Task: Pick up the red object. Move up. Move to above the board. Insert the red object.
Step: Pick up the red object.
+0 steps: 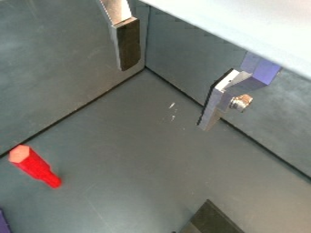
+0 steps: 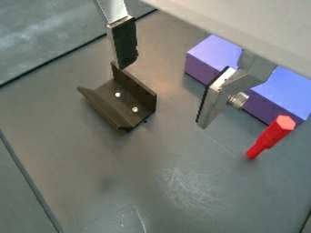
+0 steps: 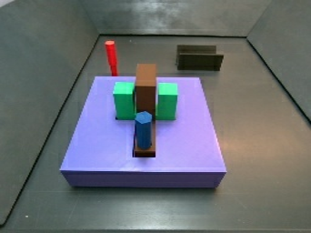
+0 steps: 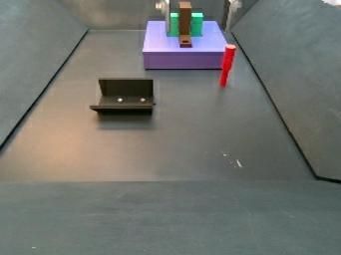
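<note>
You have one red object (image 3: pixel 111 56) to work with: it stands upright on the dark table (image 3: pixel 243 118) in the upper left of a side view, just beside the far left corner of the board (image 3: pixel 183 146) and apart from it. In a side view from the opposite end it shows as a red peg (image 4: pixel 226 65) in the upper right of the frame, next to the board's near right corner (image 4: pixel 160 58). Nothing holds it.

There is one board, a flat lavender slab. On it you can count one brown bar (image 3: pixel 145 100) running down its middle, two green blocks (image 3: pixel 125 100), one on each side of the bar, and one blue peg (image 3: pixel 144 130) standing upright at the bar's near end.

One fixture (image 3: pixel 199 58), the dark L-shaped bracket, stands on the table beyond the board in the upper right of that side view; from the opposite end it sits left of centre (image 4: pixel 126 97), well apart from the board.

Your gripper (image 2: pixel 170 77) hangs above the table with its two fingers spread wide apart and nothing between them. In that wrist view the fixture (image 2: pixel 122 102) lies beneath one finger (image 2: pixel 123 43), the other finger (image 2: pixel 219 96) hangs in front of the board's edge (image 2: pixel 209 60), and the red object (image 2: pixel 270 136) stands outside the jaws near the right edge. In a wrist view the red object (image 1: pixel 35 166) appears in the lower left corner, well apart from both fingers (image 1: pixel 126 44).
</note>
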Robot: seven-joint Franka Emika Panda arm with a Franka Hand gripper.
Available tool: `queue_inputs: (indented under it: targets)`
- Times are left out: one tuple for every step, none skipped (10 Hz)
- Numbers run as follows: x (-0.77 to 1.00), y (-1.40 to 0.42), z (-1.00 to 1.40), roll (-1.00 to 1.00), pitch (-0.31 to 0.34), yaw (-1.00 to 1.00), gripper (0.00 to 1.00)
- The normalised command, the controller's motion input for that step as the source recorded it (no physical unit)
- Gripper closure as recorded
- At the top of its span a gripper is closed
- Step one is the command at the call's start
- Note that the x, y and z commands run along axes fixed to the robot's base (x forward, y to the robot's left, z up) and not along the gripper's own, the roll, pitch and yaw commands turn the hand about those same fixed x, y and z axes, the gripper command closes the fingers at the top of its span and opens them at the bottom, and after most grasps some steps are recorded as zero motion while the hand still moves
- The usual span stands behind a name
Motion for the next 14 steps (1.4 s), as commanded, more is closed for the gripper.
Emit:
queue_inputs:
  targets:
    - [-0.69,-0.42,-0.11,-0.05,-0.174,0.25,0.0]
    - [-0.74,-0.66,-0.04,0.01,-0.173,0.2,0.0]
    - [-0.85,-0.61,0.0,0.09,-0.17,0.02,0.0]
    - [-0.83,-0.63,0.0,0.16,-0.169,0.0,0.0]
    - [-0.81,-0.62,0.0,0.18,-0.179,0.0,0.0]
    - [-0.73,-0.65,0.0,0.21,-0.137,0.0,0.0]
    - [-0.76,-0.58,-0.09,0.21,-0.106,0.0,0.0]
    - [-0.69,-0.55,-0.19,0.18,-0.067,-0.09,0.0]
    - [-0.63,-0.41,-0.29,0.11,-0.016,-0.12,0.0]
    - [-0.4,-0.21,-0.39,0.04,0.0,0.0,0.0]
    - [-0.19,-0.18,-0.45,0.0,0.0,0.0,0.0]
    - [0.0,-0.25,-0.45,0.0,0.034,0.0,0.0]
    - [0.0,-0.22,-0.41,-0.06,0.003,0.0,0.0]
    - [0.0,-0.22,-0.34,-0.07,0.0,0.0,0.0]
